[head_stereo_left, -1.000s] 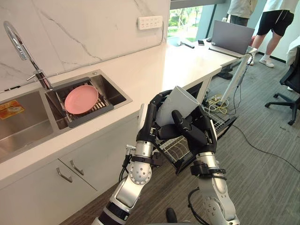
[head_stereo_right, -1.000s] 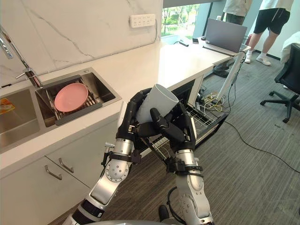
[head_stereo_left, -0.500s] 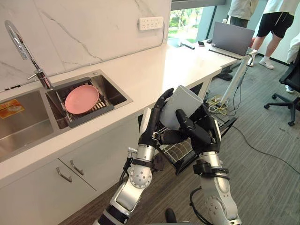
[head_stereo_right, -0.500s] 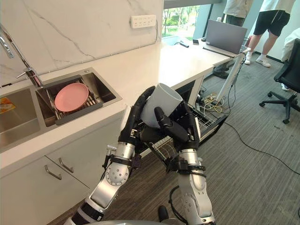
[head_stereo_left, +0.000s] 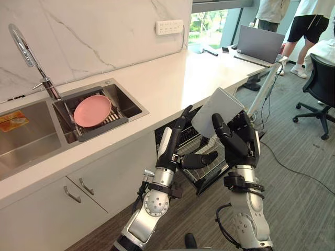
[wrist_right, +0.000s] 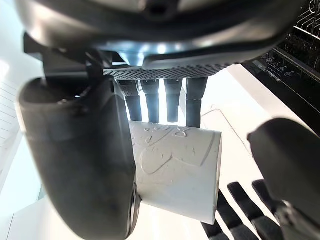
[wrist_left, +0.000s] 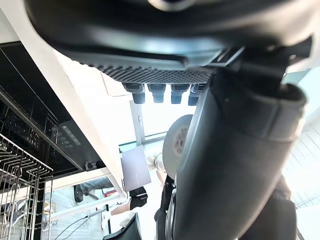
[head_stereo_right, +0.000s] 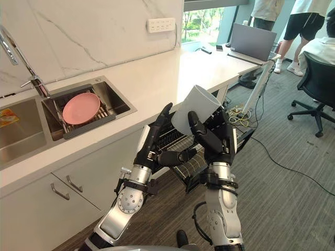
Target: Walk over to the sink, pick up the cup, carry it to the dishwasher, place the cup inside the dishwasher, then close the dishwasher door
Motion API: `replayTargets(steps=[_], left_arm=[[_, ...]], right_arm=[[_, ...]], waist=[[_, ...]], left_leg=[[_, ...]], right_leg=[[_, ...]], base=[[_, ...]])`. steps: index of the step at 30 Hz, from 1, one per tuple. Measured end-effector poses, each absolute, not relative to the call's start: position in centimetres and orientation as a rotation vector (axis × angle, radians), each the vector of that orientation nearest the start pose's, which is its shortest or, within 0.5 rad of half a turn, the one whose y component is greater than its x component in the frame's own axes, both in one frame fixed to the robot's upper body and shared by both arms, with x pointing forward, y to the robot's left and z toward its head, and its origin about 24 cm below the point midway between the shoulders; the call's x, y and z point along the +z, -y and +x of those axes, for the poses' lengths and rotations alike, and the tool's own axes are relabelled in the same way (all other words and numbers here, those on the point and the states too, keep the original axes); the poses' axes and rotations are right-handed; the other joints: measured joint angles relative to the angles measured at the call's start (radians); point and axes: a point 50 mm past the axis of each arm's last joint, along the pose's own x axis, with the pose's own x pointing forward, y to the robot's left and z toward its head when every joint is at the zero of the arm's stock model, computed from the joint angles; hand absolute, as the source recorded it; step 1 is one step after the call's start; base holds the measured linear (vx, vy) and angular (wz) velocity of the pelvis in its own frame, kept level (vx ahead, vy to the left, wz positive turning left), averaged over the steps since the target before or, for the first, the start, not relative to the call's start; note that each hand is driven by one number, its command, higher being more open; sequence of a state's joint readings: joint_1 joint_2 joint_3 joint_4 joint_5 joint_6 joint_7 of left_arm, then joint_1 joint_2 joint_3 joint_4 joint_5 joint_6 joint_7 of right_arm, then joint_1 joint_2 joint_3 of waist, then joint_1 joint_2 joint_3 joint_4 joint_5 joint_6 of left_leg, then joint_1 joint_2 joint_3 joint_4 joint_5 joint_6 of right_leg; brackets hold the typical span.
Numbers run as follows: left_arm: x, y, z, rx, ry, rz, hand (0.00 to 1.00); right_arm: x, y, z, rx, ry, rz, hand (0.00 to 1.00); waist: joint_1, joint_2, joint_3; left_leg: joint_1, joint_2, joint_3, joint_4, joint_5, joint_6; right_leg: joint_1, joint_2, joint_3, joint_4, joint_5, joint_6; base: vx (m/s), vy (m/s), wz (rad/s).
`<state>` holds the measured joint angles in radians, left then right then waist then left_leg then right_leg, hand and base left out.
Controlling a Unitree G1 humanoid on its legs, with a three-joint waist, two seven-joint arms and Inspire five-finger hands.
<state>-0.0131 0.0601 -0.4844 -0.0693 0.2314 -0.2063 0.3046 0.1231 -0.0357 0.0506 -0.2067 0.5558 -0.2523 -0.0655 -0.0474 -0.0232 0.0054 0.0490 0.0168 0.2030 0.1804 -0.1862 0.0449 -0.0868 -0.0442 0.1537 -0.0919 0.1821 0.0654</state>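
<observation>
The white cup (head_stereo_left: 217, 111) is tilted in the air in front of the counter edge, with my right hand (head_stereo_left: 238, 145) shut on it: the thumb lies across its side and the fingers (wrist_right: 160, 100) wrap behind the cup (wrist_right: 175, 170). My left hand (head_stereo_left: 175, 144) is open just left of the cup, fingers straight and thumb stretched toward the right hand. Below both hands the dishwasher (head_stereo_left: 207, 180) stands open, its wire rack (head_stereo_right: 180, 157) pulled out under the counter. In the left wrist view the cup's round base (wrist_left: 177, 142) shows past the straight fingers (wrist_left: 160, 92).
A steel sink (head_stereo_left: 125, 104) with a pink plate (head_stereo_left: 92, 110) on its drain rack and a tap (head_stereo_left: 26, 52) lies at the left. A laptop (head_stereo_left: 260, 44) sits on the far counter end. People (head_stereo_left: 309, 23), an office chair (head_stereo_left: 320, 89) and floor cables are at the right.
My left hand has let go of the cup and straightened its fingers. The right hand has carried the cup up and to the right, over the open dishwasher.
</observation>
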Motion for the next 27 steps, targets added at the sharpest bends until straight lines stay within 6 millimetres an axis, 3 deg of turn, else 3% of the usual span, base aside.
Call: replayTargets(steps=[8,17,27], left_arm=[[7.5,-7.6,23.0,-0.104,0.325,0.154,1.00],[7.3,-10.0,21.9,-0.024,0.275,-0.007,1.00],[1.7,-10.7,19.9,-0.079,0.009,-0.047,1.00]], right_arm=[[8.1,17.5,22.5,-0.127,0.321,0.518,0.00],[8.1,19.1,22.2,-0.205,0.337,0.471,0.00],[8.2,19.9,21.9,-0.240,0.345,0.409,0.00]], waist=[[0.005,0.000,0.000],[0.007,-0.001,0.001],[0.011,-0.004,0.002]], left_leg=[[0.000,0.000,-0.005,0.000,0.000,0.000],[-0.003,0.001,-0.016,0.000,0.002,-0.003],[-0.022,0.001,-0.040,-0.004,0.007,-0.011]], right_leg=[[0.002,-0.001,-0.006,0.000,-0.001,-0.001],[0.006,-0.003,-0.019,0.000,-0.004,-0.005],[-0.004,-0.007,-0.044,0.000,-0.008,-0.009]], base=[[0.00,0.000,0.00],[0.00,0.000,0.04],[-0.01,-0.013,0.07]])
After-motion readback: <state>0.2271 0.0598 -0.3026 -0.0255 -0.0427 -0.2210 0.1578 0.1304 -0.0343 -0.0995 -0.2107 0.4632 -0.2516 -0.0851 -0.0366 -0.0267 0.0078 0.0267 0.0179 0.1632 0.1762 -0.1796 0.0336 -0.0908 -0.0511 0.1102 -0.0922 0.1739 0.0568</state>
